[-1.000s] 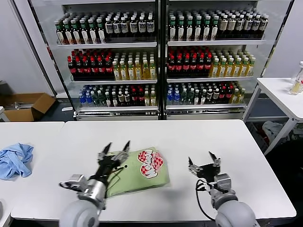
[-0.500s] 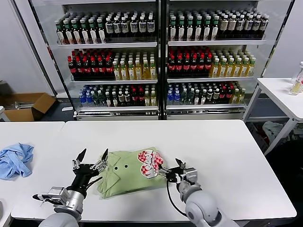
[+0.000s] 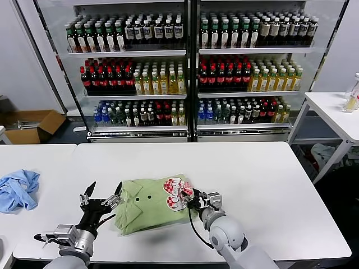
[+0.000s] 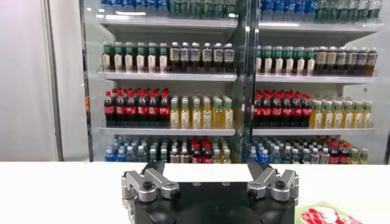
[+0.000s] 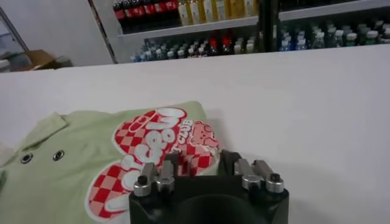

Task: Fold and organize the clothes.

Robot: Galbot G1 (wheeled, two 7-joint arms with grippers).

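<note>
Behind the white tabletop [image 3: 252, 168] stand 2 glass-fronted coolers [image 3: 188, 67] full of bottles. On it lies the folded green polo shirt [image 3: 148, 204], with the left hand [image 3: 101, 193] spread wide just beside its collar edge. At its checkered-graphic edge, the right hand [image 3: 194, 200] has its fingers apart; a blue cloth [image 3: 18, 189] lies far left.

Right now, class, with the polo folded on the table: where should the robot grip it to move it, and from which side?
Probably the polo's right edge beside the checkered graphic, approached from the robot's right. There the folded layers end in a thick, straight edge on the table, and the right end effector is already at that edge. The left end effector is open just off the collar side.
</note>
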